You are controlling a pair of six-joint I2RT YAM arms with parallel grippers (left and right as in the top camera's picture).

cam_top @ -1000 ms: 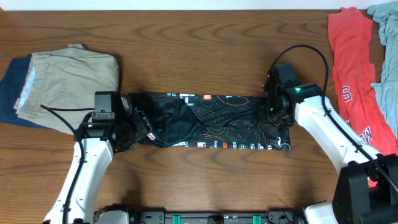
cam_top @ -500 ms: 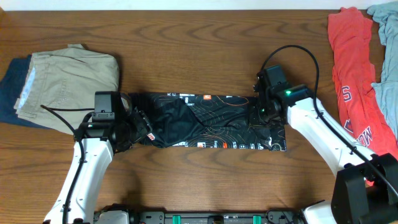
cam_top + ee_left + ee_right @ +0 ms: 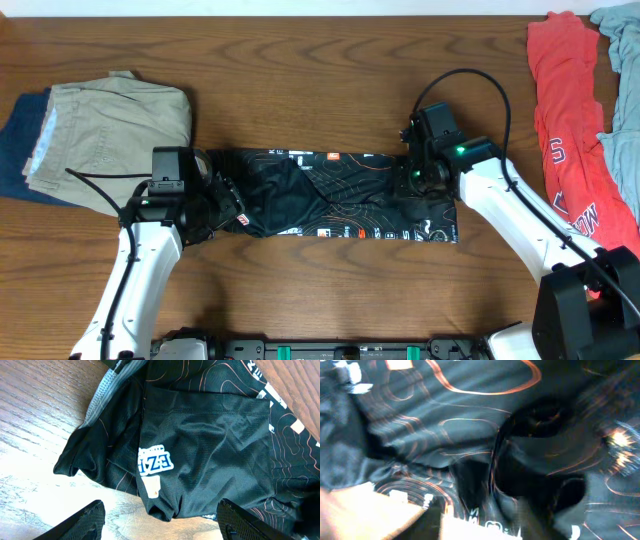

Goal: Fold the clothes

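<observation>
The black jersey point(image 3: 330, 195) with thin orange contour lines lies as a long folded strip across the middle of the wooden table point(image 3: 320, 60). My left gripper point(image 3: 225, 205) sits at its left end. In the left wrist view its fingers point(image 3: 162, 525) are open, with the jersey's crumpled end point(image 3: 200, 435) and a white-and-blue label just beyond them. My right gripper point(image 3: 415, 180) is on the jersey's right end. The right wrist view is blurred; black cloth point(image 3: 445, 410) fills it and bunches up at the fingers point(image 3: 490, 510), which are part open and opening.
Folded khaki trousers point(image 3: 110, 125) lie on a dark blue garment point(image 3: 15, 140) at the far left. A red shirt point(image 3: 565, 120) and a pale grey-blue garment point(image 3: 620, 100) lie at the right edge. The right arm's cable loops above the jersey.
My right gripper has moved left along the jersey, and the jersey's right end has drawn leftward with it. The left arm has not moved.
</observation>
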